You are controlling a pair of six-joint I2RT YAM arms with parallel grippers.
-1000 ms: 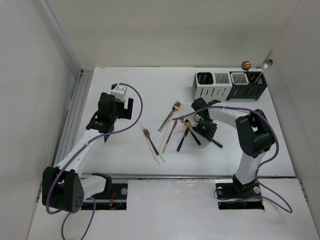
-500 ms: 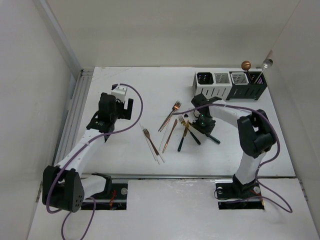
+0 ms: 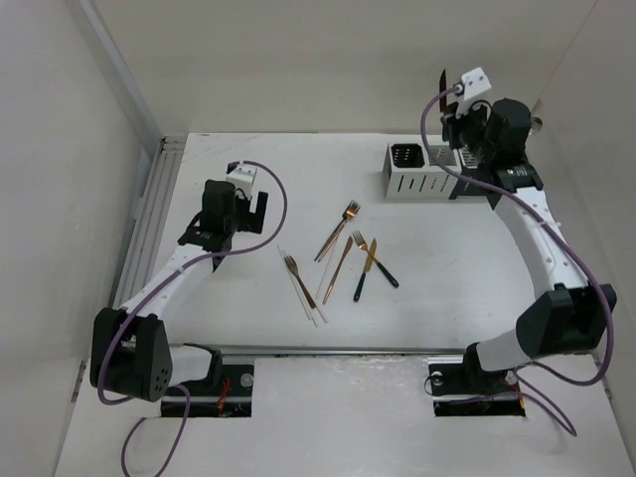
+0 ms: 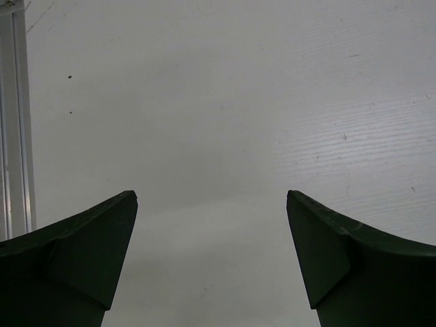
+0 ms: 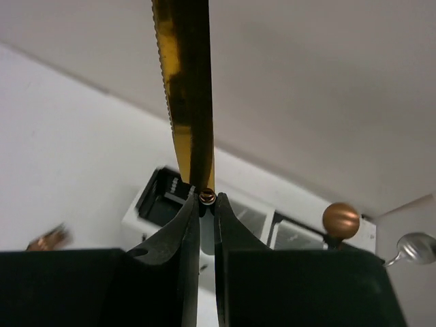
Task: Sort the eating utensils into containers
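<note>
**Gold knife held over the cutlery boxes**

My right gripper [image 5: 206, 199] was pinched almost closed on a gold serrated knife [image 5: 185, 82], with the blade sticking out beyond the fingertips. It hung in the air above the far right corner of the table [image 3: 477, 288]. Under it sat the row of cutlery boxes [image 3: 412, 184]. A copper spoon bowl [image 5: 340, 218] and a silver spoon bowl [image 5: 412, 246] showed toward the row's right end. The other utensils [image 3: 338, 260] lay loose mid-table. My left gripper [image 4: 211, 197] hung with its jaws wide, holding nothing, over bare table near the left edge.
</note>
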